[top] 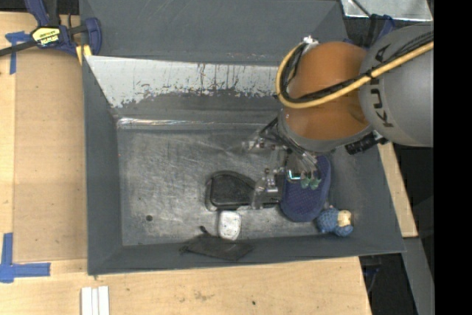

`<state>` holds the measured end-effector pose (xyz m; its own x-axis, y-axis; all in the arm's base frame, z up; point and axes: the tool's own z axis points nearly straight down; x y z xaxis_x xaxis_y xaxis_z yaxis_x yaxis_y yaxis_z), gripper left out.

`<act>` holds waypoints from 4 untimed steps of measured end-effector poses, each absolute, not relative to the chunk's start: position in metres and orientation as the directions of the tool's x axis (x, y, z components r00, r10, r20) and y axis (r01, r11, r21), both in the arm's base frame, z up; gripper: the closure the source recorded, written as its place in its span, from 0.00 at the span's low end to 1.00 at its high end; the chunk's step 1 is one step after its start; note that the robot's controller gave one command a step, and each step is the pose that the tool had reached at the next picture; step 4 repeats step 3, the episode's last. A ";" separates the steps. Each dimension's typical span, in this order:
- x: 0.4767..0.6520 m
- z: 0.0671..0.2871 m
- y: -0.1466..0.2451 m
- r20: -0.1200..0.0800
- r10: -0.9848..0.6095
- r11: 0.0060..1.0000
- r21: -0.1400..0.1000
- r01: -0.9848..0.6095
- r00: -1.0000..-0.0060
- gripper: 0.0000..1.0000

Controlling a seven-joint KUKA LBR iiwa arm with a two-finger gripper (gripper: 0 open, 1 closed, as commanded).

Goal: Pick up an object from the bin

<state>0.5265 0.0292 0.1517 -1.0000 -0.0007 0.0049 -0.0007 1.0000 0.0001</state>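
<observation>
**Camera view, from above.** The gripper (276, 183) hangs low over the floor of the bin (162, 158), beneath the arm's orange cover. Whether its jaws are released or clenched we cannot tell, and we see nothing between them. Just to the view's left of the jaws, touching or nearly so, lies a flattish black rounded object (230, 189), its long axis running left to right across the view and thus pointing toward the jaws. Just to their right lies a dark blue soft thing (301, 201), partly covered by the gripper, with its long axis running from far to near. We judge these two the likeliest candidates for the pick — the black one lies more in the open. Nearer the camera than the jaws and somewhat left sits a small white block (229, 225), close beside the black object. Near and right of the jaws, a small blue-and-yellow toy (335, 221) rests by the right slope, and a flat black scrap (217, 249) lies on the near slope. Left of and beyond the jaws the floor is bare; to their right and near side the sloping walls stand close — we judge a straight upward lift the safest exit
</observation>
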 end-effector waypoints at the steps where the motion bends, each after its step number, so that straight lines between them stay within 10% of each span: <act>1: 0.488 0.105 0.048 -0.008 -0.036 0.999 0.001 -0.036 -0.999 0.00; 2: 0.491 0.108 0.048 -0.013 -0.034 0.999 0.002 -0.034 -0.999 1.00; 3: 0.541 0.245 -0.006 -0.006 -0.114 0.994 -0.003 -0.113 -0.994 1.00; 4: 0.541 0.245 -0.006 -0.006 -0.114 0.994 -0.003 -0.113 -0.994 1.00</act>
